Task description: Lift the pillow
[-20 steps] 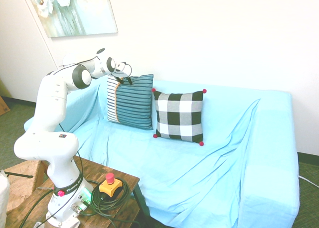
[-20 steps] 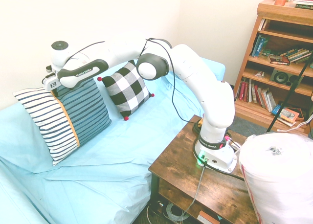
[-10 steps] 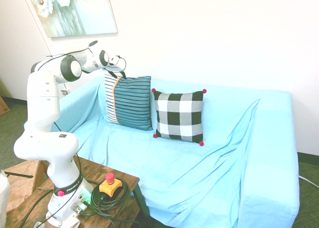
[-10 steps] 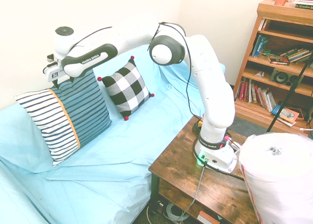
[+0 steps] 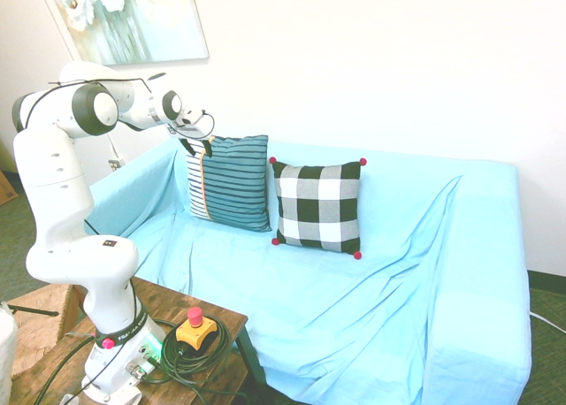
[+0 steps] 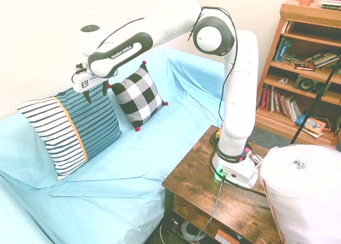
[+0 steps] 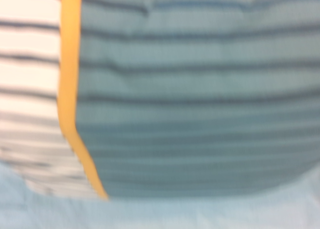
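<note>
White and bent high, my arm (image 6: 240, 89) reaches from the wooden table (image 6: 213, 175) over to the sofa (image 5: 354, 308), which has a light blue cloth on it. At the end of it is my gripper (image 6: 96, 96), pointing down. My two dark fingers are spread apart, and I have nothing between them. They are by the upper part of the striped pillow (image 6: 88, 124), in front of it in the first outside view. I can't tell if they touch it. The striped pillow sits on the sofa seat and leans on the sofa's back. Most of it is teal with dark stripes. One side is white with dark stripes, and a tan band runs between the two parts. From my wrist I see those stripes and the band up close, all a bit blurry, with some blue cloth past the pillow's edge. Next to it on the sofa is the checked pillow (image 5: 318, 206), black, white and gray, with little red balls on its corners. A flower picture (image 5: 133, 16) hangs on the wall. A red and yellow button box (image 5: 196, 330) sits on the table. I also see a wooden shelf (image 6: 298, 68) with books, and a big white roll (image 6: 301, 185) near the table.
</note>
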Robot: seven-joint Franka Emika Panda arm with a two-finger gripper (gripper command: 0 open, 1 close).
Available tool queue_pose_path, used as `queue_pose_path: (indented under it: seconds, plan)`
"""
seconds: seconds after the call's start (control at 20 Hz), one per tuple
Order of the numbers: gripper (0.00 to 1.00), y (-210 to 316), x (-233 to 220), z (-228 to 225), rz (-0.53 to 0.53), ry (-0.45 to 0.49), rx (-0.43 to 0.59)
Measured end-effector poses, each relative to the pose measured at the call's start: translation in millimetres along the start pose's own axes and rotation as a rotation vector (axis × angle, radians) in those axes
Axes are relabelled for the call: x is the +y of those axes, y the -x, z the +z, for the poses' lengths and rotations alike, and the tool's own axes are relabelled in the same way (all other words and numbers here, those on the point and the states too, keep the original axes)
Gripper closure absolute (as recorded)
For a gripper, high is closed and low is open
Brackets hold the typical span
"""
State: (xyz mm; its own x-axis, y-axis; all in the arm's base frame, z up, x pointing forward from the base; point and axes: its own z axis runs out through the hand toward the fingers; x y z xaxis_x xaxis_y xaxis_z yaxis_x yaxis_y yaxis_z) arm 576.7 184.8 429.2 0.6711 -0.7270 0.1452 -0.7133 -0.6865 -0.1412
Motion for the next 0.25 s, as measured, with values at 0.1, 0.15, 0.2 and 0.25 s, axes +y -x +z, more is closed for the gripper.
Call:
queue_pose_path:
  seconds: [0.1,0.15,0.2,0.25]
  plan:
    - [0.00,0.3,35.7,-4.3,-0.004,0.035,-0.051]
    - [0.00,-0.8,54.8,-5.0,-0.007,0.047,-0.069]
    - [0.00,-1.7,74.2,-4.7,-0.007,0.061,-0.082]
    - [0.00,-2.4,93.3,-4.5,-0.007,0.072,-0.093]
